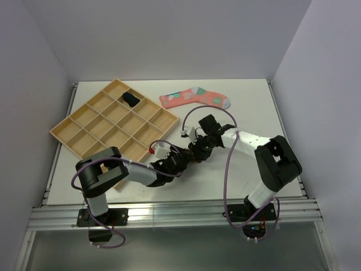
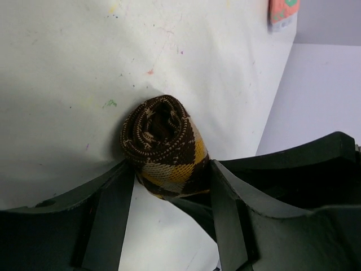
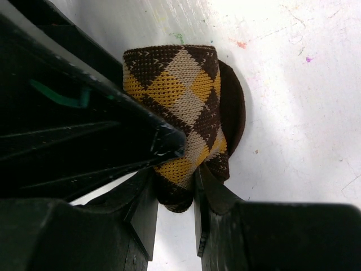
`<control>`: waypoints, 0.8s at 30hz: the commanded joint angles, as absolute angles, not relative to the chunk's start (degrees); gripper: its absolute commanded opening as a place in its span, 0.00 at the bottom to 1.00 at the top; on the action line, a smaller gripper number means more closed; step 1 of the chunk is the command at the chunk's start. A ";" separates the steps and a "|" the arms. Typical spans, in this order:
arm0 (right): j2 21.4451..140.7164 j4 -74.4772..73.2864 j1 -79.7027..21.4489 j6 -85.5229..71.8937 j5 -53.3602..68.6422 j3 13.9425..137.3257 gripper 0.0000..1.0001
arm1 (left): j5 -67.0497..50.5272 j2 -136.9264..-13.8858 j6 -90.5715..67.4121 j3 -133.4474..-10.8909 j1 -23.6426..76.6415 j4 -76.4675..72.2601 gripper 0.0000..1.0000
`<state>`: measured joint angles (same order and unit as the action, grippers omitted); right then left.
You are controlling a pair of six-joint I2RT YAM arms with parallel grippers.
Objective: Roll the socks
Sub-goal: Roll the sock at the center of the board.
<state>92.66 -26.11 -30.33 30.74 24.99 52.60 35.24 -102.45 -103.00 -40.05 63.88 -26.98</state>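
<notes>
Brown-and-orange diamond sock point(image 2: 163, 141): wound into a tight roll, lying on the white table point(image 1: 254, 107) near its middle, caught between the two grippers.
Right gripper point(image 3: 175, 189): jaws clamped on the roll's lower end, with fabric pinched in the narrow gap between them.
Left gripper point(image 2: 172, 189): fingers stand on either side of the roll, at or against its flanks. I cannot tell whether they press it or only bracket it.
Step in hand: by my reading, this sock's roll is formed and is being steadied or finished off.
Next move: probably keeping the soft roll from springing open when one gripper lets go, then carrying it left and far to a free tray compartment.
Pink sock point(image 1: 194, 97): flat and unrolled on the far side of the table, right of the tray and well apart from the grippers.
Navy sock point(image 1: 131, 99): sits bundled in a far compartment of the wooden tray point(image 1: 63, 134), far left.
Writing: no brand or label is legible; only faint coloured specks on the tabletop.
</notes>
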 commanded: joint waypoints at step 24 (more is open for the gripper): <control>95.45 -37.53 -30.23 33.22 24.78 50.36 0.00 | 27.86 -110.91 -104.59 -56.69 59.24 -1.94 0.28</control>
<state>92.71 -26.76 -28.29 32.01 23.18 52.90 29.21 -107.00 -105.19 -54.02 60.27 -9.10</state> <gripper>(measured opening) 0.321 0.348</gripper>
